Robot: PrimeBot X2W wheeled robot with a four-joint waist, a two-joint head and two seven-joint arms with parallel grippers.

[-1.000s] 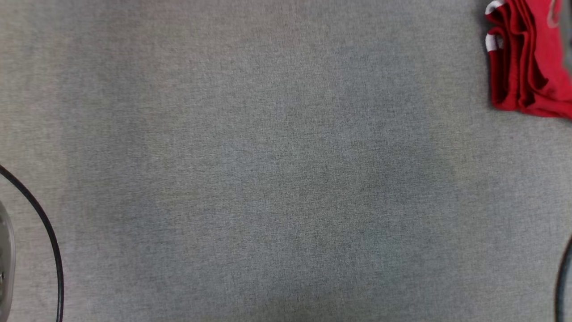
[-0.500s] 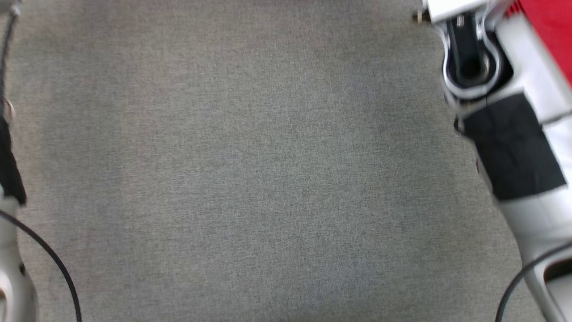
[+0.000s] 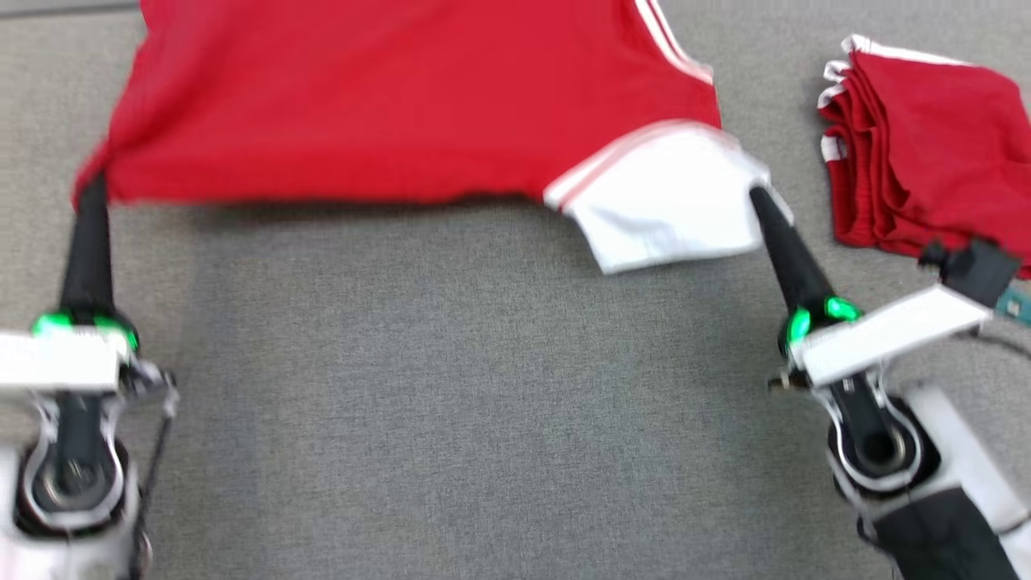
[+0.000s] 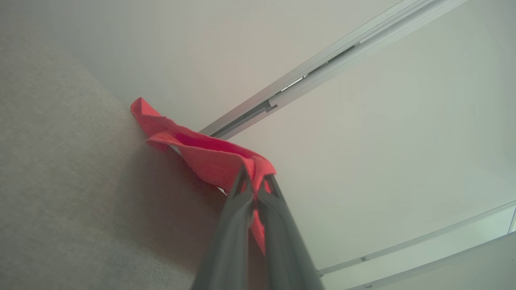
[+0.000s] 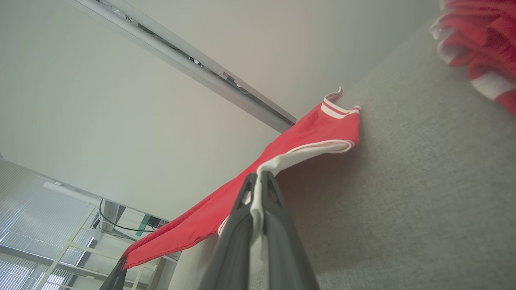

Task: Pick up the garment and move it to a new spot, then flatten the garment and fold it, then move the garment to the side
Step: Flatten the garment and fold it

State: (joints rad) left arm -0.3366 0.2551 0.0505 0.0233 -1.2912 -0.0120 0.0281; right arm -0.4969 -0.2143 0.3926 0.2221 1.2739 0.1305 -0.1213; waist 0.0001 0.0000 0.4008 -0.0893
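Observation:
A red garment point(image 3: 387, 105) with a white sleeve and white stripes hangs stretched between my two grippers over the far half of the grey table point(image 3: 483, 403). My left gripper point(image 3: 95, 184) is shut on its left red corner, and the left wrist view shows red cloth point(image 4: 201, 155) pinched between those fingers point(image 4: 254, 181). At the other end, my right gripper point(image 3: 759, 197) is shut on the white sleeve edge. The right wrist view shows white cloth in its tips point(image 5: 261, 177), the garment point(image 5: 306, 137) running away from them and its far edge resting on the table.
A stack of folded red clothes with white trim point(image 3: 926, 153) lies at the table's far right, close to my right arm, and shows in the right wrist view too point(image 5: 479, 44). Bare grey table surface spreads in front of the hanging garment.
Both arms have come into the head view, and the red garment now hangs stretched between their shut grippers. A second ago the middle of the table lay bare. The picture has shifted slightly.

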